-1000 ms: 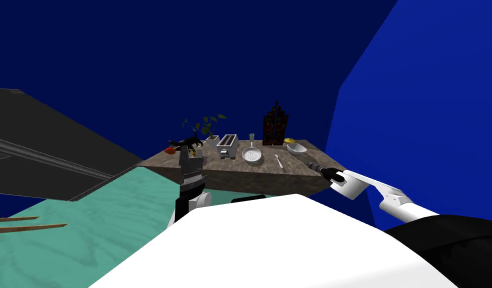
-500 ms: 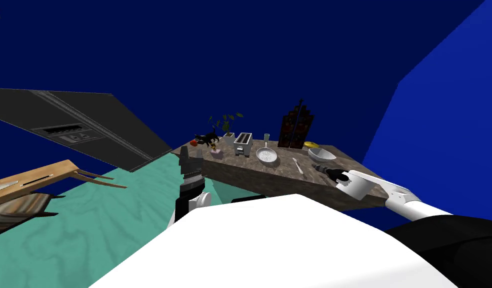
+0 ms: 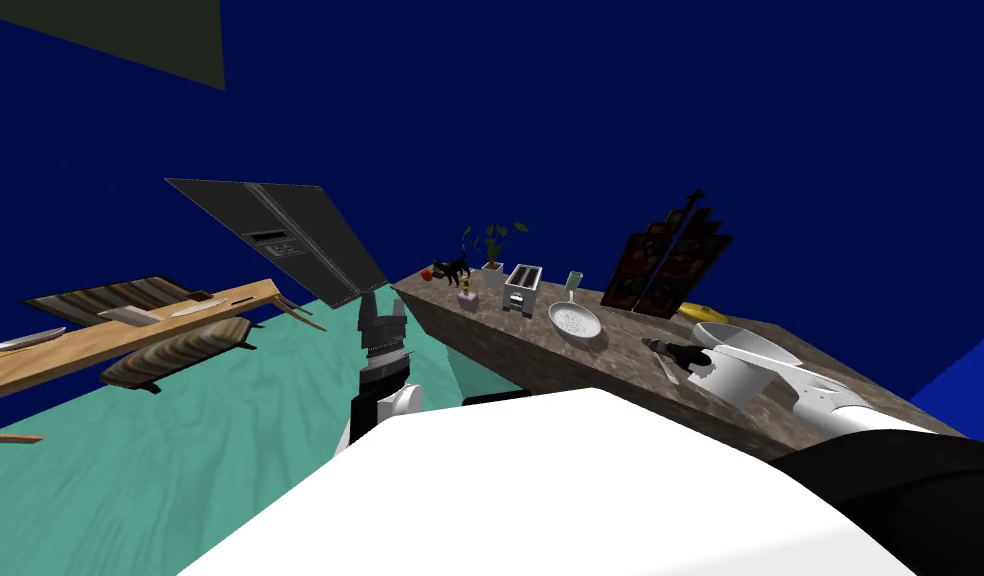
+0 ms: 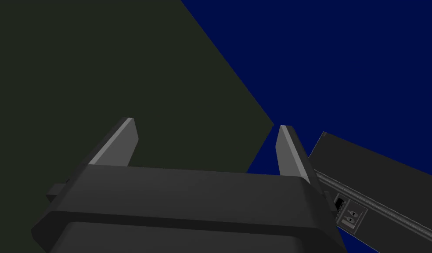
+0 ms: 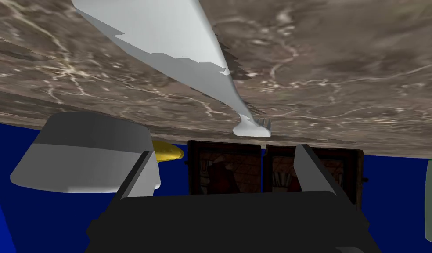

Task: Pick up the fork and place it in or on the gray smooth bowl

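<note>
Far left sits one wooden table [image 3: 130, 335], then one dark fridge [image 3: 270, 235] standing behind it. The left gripper [image 3: 381, 322] is raised off the left end of the counter [image 5: 342, 66], fingers spread wide, nothing in them. Along the brown stone top I count one small red thing [image 3: 427, 272], one black figure [image 3: 450, 268], one potted plant [image 3: 493, 245], one toaster [image 3: 521, 288], one glass [image 3: 573, 282] and one round white pan [image 3: 575, 322], all well away from where the action is. Past those are two dark framed pictures [image 3: 670, 265] leaning at the back edge, and one yellow thing [image 3: 695, 310] just beside them, can't tell what it is. Then the right gripper [image 5: 223, 149], hanging low over the counter with its claw released, holding nothing. The one fork [image 5: 175, 44] lies flat on the stone right in front of it, lengthwise along the way the fingers point, its far end lined up with the gap between the tips but not between them, not touched. The one grey bowl [image 5: 79, 145] sits on the counter just outside one of the right gripper's fingers [image 5: 145, 175], close beside the fork, apart from it
</note>
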